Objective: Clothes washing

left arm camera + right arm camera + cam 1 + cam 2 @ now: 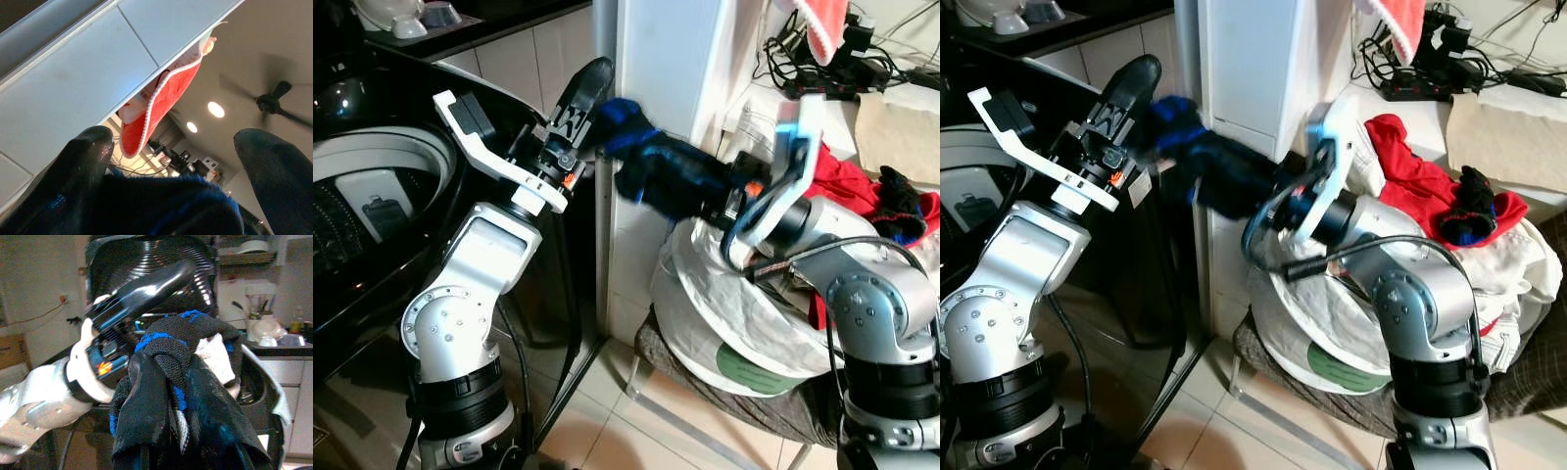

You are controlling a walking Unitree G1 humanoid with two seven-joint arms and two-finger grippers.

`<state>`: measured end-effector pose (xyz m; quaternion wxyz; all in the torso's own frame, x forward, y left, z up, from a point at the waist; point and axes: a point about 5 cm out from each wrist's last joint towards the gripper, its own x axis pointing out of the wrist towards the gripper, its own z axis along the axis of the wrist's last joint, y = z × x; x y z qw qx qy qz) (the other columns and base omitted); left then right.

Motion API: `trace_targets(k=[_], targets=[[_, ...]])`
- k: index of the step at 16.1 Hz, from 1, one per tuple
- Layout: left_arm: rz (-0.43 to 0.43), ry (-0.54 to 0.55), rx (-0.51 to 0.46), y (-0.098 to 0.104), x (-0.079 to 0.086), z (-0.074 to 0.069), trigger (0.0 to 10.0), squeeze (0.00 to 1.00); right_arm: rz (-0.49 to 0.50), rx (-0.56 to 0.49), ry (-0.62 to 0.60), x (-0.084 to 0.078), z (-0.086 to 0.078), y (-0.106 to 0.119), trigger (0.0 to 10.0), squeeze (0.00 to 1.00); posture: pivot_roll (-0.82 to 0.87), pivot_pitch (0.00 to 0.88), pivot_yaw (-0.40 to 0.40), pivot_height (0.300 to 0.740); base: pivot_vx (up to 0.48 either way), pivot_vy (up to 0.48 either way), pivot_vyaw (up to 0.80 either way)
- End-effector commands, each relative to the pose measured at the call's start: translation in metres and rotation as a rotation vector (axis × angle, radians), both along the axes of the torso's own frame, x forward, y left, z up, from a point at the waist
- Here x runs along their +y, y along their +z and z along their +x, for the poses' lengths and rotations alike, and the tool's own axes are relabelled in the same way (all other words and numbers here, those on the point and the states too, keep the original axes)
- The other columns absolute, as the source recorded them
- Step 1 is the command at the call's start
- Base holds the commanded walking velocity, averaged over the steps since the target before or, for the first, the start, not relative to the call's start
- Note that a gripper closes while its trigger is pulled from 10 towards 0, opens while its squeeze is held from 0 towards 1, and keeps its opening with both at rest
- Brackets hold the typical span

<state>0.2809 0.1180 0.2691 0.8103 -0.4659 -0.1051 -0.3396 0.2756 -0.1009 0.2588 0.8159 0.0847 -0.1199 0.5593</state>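
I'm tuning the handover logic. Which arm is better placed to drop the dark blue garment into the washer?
Probably left. The left gripper already touches the dark blue garment and stands beside the open washing machine. The right gripper holds the garment, farther from the drum, by the laundry pile.

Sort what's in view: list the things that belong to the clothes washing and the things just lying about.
Washing:
black and blue garment, held in right hand
washing machine
laundry pile on the white bag

Lying about:
power strip and cables
bowls on the counter
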Motion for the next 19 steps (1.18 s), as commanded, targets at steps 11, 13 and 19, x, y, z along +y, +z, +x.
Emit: trace_targets(k=[11,13,19], targets=[[0.142,-0.134,0.029,-0.008,-0.014,-0.013,0.0,0.00,-0.031,-0.087,-0.067,-0.002,0.001,0.005,0.0,0.00,-0.03,0.000,-0.026,0.740,0.000,0.000,0.00],[0.137,-0.153,0.015,-0.006,-0.016,-0.015,0.0,0.00,-0.032,-0.091,-0.074,-0.003,0.001,0.005,0.0,0.00,-0.03,0.000,-0.025,0.740,0.000,0.000,0.00],[0.090,-0.232,0.014,-0.004,-0.021,-0.021,0.0,0.00,-0.031,-0.101,-0.103,-0.002,0.004,0.005,0.0,0.00,-0.03,0.000,-0.022,0.740,0.000,0.000,0.00]])
